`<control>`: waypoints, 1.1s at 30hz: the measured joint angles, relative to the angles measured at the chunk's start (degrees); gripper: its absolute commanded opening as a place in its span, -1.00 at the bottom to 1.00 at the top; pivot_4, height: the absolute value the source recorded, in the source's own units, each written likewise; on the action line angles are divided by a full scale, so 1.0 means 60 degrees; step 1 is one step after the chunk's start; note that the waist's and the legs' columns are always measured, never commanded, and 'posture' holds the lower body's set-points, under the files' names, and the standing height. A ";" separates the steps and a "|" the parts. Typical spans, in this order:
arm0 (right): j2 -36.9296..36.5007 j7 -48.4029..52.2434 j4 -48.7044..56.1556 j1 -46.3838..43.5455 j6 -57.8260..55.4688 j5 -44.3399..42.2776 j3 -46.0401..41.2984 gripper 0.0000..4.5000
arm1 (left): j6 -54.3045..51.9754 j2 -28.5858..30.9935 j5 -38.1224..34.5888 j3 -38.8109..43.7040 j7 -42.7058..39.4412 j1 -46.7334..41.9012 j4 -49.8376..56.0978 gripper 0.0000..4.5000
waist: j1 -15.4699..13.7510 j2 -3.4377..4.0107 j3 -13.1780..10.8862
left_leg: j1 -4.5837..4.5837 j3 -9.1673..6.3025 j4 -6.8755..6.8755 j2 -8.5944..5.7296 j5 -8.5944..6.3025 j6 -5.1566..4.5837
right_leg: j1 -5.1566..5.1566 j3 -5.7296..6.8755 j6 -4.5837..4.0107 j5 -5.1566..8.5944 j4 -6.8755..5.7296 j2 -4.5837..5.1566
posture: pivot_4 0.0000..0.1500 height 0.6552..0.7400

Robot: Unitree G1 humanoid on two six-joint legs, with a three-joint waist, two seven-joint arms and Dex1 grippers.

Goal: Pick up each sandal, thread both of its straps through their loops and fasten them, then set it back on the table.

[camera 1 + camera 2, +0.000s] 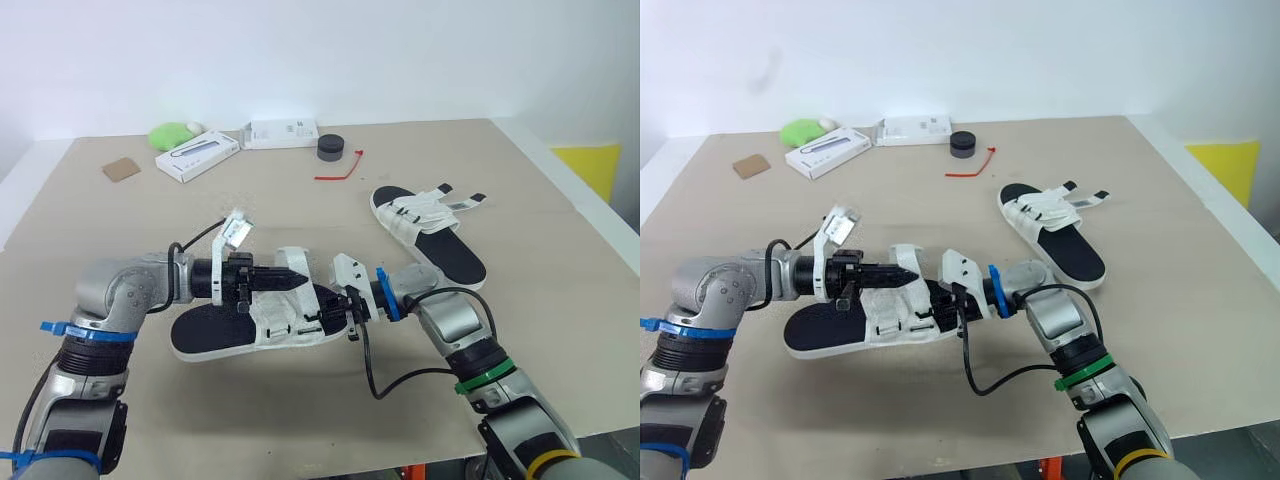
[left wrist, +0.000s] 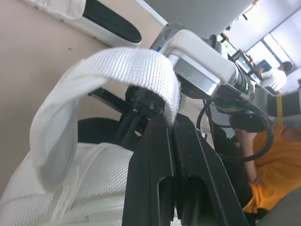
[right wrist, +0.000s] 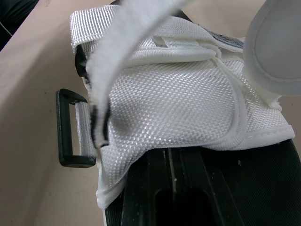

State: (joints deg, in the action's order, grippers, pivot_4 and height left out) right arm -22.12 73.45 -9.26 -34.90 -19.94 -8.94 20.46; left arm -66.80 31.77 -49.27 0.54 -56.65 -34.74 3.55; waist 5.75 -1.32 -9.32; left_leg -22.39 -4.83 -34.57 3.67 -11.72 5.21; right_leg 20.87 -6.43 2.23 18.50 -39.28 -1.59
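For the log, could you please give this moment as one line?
left gripper shut on strap; right gripper shut on near sandal; far sandal on table

A beige table [image 1: 520, 200] carrying two sandals and a row of small things along its far side.
At the far side, from the left, lie a brown square of card [image 1: 121, 169], a soft green lump [image 1: 172, 134], a long white box [image 1: 198, 156] set at a slant just beside it, a second white box [image 1: 281, 132], a black round puck [image 1: 331, 148] and a thin red tie [image 1: 342, 170]. The far sandal [image 1: 428, 232], white straps over a black sole, lies flat on the right. The near sandal [image 1: 215, 332] sits toward the front edge; whether its sole fully rests on the table cannot be told.
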 measured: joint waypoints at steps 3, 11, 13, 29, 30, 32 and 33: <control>-0.0003 -0.0007 -0.0002 0.0001 -0.0001 0.0000 0.0000 -1.00 | -0.0254 -0.0001 -0.0180 0.0049 0.0064 -0.0017 -0.0062 -0.98 | 0.0000 0.0000 0.0000 | 0.0000 0.0001 -0.0001 0.0000 0.0002 0.0003 | 0.0000 0.0000 0.0000 0.0000 0.0000 0.0002 | 1.00 1.00; -0.0008 -0.0022 0.0001 0.0015 -0.0027 0.0003 0.0000 -1.00 | -0.2199 0.0056 -0.1285 0.0476 0.0295 -0.0397 -0.0413 -0.98 | -0.0003 -0.0003 -0.0001 | -0.0002 -0.0004 -0.0002 0.0000 0.0002 0.0004 | 0.0000 0.0005 0.0000 0.0000 0.0000 0.0001 | 1.00 1.00; 0.0001 -0.0017 0.0005 0.0015 -0.0026 0.0002 0.0000 -1.00 | -0.2387 0.0086 -0.1354 0.0553 0.0400 -0.0606 -0.0487 -0.98 | 0.0001 -0.0001 -0.0001 | 0.0000 -0.0002 0.0000 0.0000 0.0002 0.0004 | 0.0000 0.0004 0.0001 0.0000 0.0000 0.0001 | 1.00 1.00; -0.0019 -0.0041 0.0009 0.0060 -0.0047 0.0003 -0.0002 -1.00 | 0.0116 0.0278 0.0792 -0.0694 0.0337 -0.0178 -0.1244 0.05 | -0.0022 -0.0001 0.0002 | 0.0002 -0.0003 0.0005 -0.0001 0.0015 0.0027 | -0.0002 0.0005 -0.0003 -0.0003 0.0000 0.0003 | 1.00 1.00; -0.0011 -0.0055 0.0012 0.0062 -0.0053 0.0004 0.0002 -1.00 | 0.0089 0.0180 0.0780 -0.0679 0.0364 -0.0245 -0.1252 0.25 | -0.0023 -0.0001 0.0002 | 0.0002 -0.0003 0.0004 -0.0001 0.0016 0.0029 | -0.0002 0.0005 0.0001 -0.0006 0.0000 0.0003 | 1.00 1.00; 0.0004 -0.0106 0.0017 0.0071 -0.0052 0.0003 0.0003 -1.00 | -0.0191 0.0119 0.0603 -0.0511 0.0399 -0.0348 -0.1288 0.44 | -0.0011 0.0000 0.0001 | 0.0002 -0.0002 0.0004 -0.0001 0.0018 0.0032 | 0.0000 0.0003 0.0004 -0.0008 0.0000 0.0002 | 1.00 1.00; 0.0004 -0.0106 0.0022 0.0074 -0.0052 0.0003 0.0003 -1.00 | -0.0415 0.0116 0.0465 -0.0368 0.0408 -0.0384 -0.1294 0.44 | -0.0011 0.0000 0.0001 | 0.0002 -0.0002 0.0004 0.0000 0.0018 0.0032 | 0.0000 0.0003 0.0004 -0.0008 0.0000 0.0002 | 1.00 1.00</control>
State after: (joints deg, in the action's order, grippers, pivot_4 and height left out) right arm -22.10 72.81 -9.13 -34.46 -20.25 -8.92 20.47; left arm -69.29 32.46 -46.48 -1.67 -54.20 -37.04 -4.21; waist 5.68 -1.32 -9.31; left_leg -22.38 -4.85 -34.54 3.66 -11.61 5.40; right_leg 20.87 -6.42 2.26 18.45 -39.28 -1.57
